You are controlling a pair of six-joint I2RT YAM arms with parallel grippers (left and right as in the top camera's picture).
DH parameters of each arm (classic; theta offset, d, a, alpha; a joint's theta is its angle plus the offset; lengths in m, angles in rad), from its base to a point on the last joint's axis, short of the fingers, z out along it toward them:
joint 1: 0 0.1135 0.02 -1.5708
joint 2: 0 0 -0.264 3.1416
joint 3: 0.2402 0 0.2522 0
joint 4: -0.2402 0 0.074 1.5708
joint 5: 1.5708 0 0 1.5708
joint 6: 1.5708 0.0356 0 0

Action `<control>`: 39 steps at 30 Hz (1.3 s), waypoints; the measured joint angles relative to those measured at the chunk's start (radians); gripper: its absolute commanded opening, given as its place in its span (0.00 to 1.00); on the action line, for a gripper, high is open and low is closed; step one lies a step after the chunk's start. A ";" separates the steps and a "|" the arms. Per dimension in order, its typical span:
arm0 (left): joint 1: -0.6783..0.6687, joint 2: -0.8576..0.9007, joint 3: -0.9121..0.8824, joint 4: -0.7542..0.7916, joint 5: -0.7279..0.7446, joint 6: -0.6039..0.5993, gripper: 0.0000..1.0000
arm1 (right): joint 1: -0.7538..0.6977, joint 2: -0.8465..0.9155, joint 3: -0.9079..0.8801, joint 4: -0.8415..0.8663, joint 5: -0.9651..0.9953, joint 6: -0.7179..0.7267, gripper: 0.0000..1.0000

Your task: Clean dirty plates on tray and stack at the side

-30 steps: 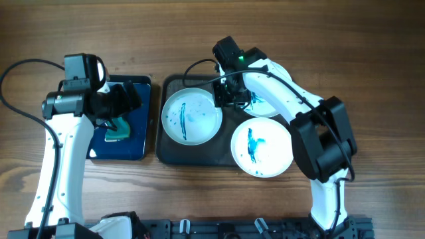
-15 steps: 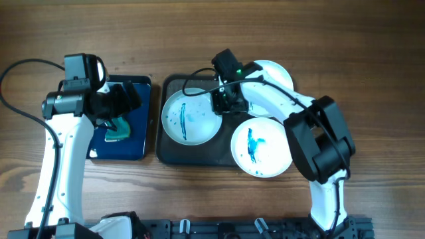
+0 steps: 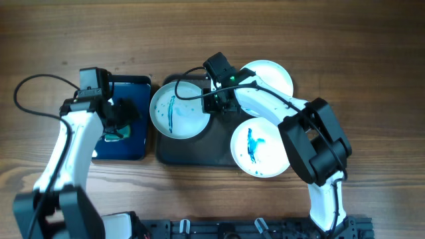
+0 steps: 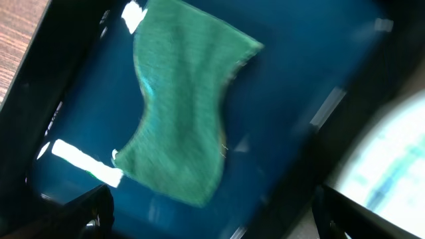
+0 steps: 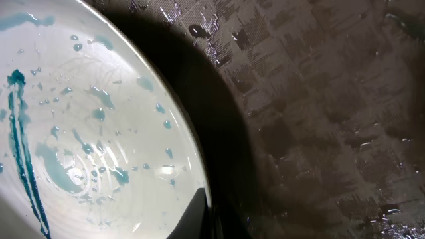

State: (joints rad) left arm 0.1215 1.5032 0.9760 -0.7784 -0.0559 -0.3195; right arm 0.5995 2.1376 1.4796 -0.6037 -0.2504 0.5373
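Observation:
Three white plates show in the overhead view. One with a long blue streak (image 3: 174,111) hangs over the left rim of the dark grey tray (image 3: 199,147). My right gripper (image 3: 216,99) is shut on its right rim; in the right wrist view a finger (image 5: 211,216) pinches the wet, blue-spotted plate (image 5: 80,126). A second plate with blue smears (image 3: 261,147) lies at the tray's front right. A third plate (image 3: 271,75), plain white where it shows, lies at the back right, partly under my right arm. My left gripper (image 3: 118,114) is open above a green cloth (image 4: 182,106).
The green cloth (image 3: 119,133) lies on a smaller dark blue tray (image 3: 136,143) left of the grey tray. The grey tray's bare floor (image 5: 319,99) is wet. Wooden table lies all around.
My right gripper has carried the streaked plate to the left, past the grey tray's left rim. My left arm has come down and turned over the blue tray.

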 measured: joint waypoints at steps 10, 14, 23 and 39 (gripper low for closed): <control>0.072 0.170 -0.010 0.202 -0.029 0.079 0.59 | 0.000 0.000 0.000 0.014 0.000 0.000 0.05; 0.051 0.170 -0.010 0.207 -0.029 0.147 0.49 | 0.000 0.000 0.000 0.015 0.000 0.000 0.05; 0.050 0.255 -0.007 0.202 -0.038 0.177 0.04 | 0.000 0.000 0.000 0.015 0.000 0.000 0.04; -0.177 0.108 0.166 -0.001 0.170 -0.023 0.04 | -0.037 0.000 0.002 -0.072 -0.027 -0.005 0.04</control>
State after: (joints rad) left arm -0.0559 1.6112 1.1419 -0.7792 0.1143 -0.3420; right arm 0.5621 2.1376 1.4818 -0.6754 -0.2779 0.5327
